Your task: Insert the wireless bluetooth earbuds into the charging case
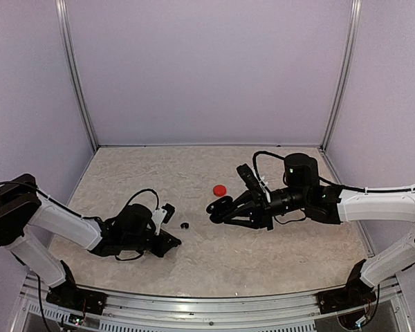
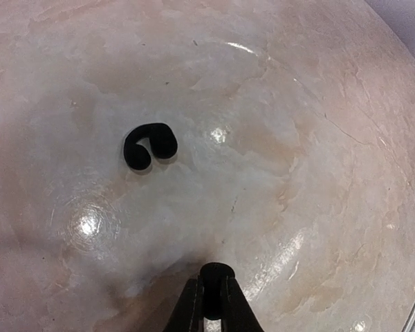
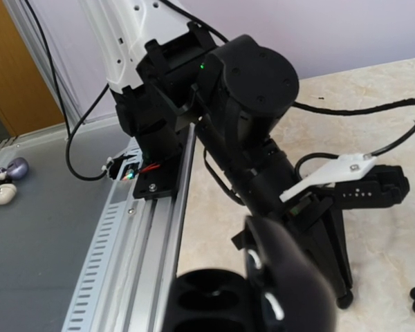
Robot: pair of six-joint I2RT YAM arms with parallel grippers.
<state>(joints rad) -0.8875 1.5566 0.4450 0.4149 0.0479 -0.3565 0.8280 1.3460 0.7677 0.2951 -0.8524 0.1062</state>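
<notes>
Ahead of the left pincer (image 2: 214, 294), 1 black earbud (image 2: 150, 145), untouched.

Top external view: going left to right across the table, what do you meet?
left gripper → black earbud → black charging case → right arm

We see the left arm stretched low over the marbled table (image 1: 277, 256), and the left gripper (image 1: 173, 240) sits just beside a small black earbud (image 1: 185, 225), with a gap between them. Over at centre, the right gripper (image 1: 226, 209) clamps a black charging case (image 1: 216, 207). A red rounded piece (image 1: 220, 189) lies near it, farther back.
</notes>
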